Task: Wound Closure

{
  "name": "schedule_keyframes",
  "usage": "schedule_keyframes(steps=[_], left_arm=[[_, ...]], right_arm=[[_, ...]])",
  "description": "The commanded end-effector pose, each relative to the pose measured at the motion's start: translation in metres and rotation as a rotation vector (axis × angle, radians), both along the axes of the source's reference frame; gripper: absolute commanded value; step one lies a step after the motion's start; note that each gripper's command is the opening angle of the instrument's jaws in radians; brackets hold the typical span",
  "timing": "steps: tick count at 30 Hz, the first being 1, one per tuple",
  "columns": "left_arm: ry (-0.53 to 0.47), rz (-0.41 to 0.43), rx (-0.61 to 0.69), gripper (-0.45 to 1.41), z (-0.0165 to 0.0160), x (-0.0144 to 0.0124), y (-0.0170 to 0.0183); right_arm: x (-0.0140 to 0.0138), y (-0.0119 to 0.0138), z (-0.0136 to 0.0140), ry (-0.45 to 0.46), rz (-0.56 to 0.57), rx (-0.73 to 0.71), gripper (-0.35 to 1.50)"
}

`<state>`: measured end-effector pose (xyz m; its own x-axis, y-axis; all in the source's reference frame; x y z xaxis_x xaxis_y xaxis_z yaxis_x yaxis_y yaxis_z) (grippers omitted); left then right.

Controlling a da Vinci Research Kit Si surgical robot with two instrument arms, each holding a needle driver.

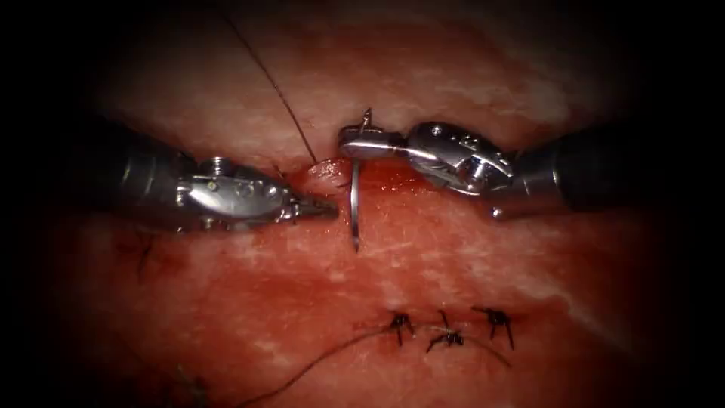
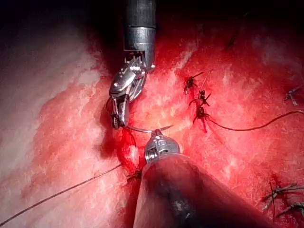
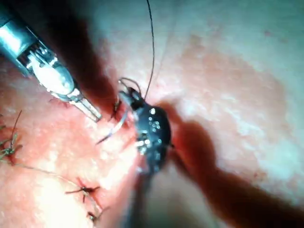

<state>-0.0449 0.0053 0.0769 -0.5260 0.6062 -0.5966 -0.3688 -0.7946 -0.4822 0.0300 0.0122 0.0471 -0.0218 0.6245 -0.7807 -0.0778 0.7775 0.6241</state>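
Needle [image 1: 354,211] hangs point-down from right gripper [image 1: 353,143].

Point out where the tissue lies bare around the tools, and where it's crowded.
Bare tissue lies between the left tool and the tied stitches. It is crowded around the needle, which the right tool holds, with the thread alongside.

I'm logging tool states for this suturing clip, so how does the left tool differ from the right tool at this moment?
The right tool holds the needle near its thread end, jaws shut, while the left tool holds nothing, jaws shut.
The right tool enters from the right, above the cut; the left tool enters from the left, slightly lower, its tip beside the needle's shaft.
Both are metal needle drivers on dark shafts, tips near the cut in the tissue.
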Motion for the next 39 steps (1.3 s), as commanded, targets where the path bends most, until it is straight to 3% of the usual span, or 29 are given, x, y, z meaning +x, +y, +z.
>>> schedule_keyframes(steps=[1, 9, 14, 31, 39], left_arm=[[0.007, 0.010, 0.002, -0.45, 0.0010, -0.0005, -0.0005], [0.101, 0.066, 0.047, -0.45, 0.0056, -0.0008, -0.0003], [0.110, 0.069, 0.057, -0.45, 0.0081, -0.0004, -0.0001], [0.164, 0.069, 0.089, -0.45, 0.0140, 0.0001, 0.0008], [0.275, 0.132, 0.126, -0.45, 0.0161, 0.0006, 0.0008]], right_arm=[[0.0005, -0.0006, 0.0004, 0.000, -0.002, -0.006, -0.35], [0.0006, -0.0007, 0.0003, -0.003, -0.001, -0.041, -0.35], [0.0006, -0.0008, 0.0003, -0.004, -0.001, -0.059, -0.35], [0.0009, -0.0009, 0.0010, -0.011, 0.003, -0.148, -0.35], [0.0015, -0.0010, 0.0013, -0.015, 0.000, -0.186, -0.35]])
